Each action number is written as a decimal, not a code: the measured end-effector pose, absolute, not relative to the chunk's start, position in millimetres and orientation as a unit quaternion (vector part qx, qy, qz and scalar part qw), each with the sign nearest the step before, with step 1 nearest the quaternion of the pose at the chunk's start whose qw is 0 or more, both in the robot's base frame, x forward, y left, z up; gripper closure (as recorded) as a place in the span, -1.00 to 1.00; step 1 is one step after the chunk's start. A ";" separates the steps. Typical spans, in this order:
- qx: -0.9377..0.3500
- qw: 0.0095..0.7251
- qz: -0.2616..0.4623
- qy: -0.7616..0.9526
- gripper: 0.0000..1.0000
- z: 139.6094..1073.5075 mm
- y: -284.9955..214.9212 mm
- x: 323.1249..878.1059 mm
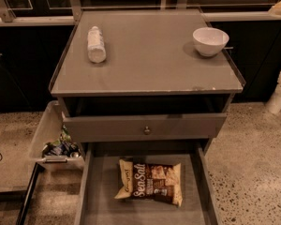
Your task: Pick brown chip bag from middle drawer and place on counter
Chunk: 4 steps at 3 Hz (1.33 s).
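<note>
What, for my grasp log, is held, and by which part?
Nothing: the gripper is partly in view at the right edge; the brown chip bag lies in the middle drawer.

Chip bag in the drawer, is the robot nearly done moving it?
Not yet. Done: the middle drawer is open. In hand: nothing; the gripper is partly in view at the right edge and the brown chip bag lies on the drawer floor. Left: grab it, lift it, set it on the counter by the white bottle and bowl.

With the gripper partly in view at the right edge, the brown chip bag (150, 187) lies flat in the open middle drawer (102, 201), below the counter surface (150, 64).
</note>
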<state>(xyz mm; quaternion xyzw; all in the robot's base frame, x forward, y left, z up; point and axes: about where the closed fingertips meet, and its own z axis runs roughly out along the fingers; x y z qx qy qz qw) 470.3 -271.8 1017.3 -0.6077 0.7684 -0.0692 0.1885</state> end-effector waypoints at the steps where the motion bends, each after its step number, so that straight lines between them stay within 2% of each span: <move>1: -0.608 0.189 -0.069 0.768 -1.00 1017.2 -271.8 470.2; 4: -0.640 0.177 -0.029 0.747 -1.00 922.0 -243.4 428.9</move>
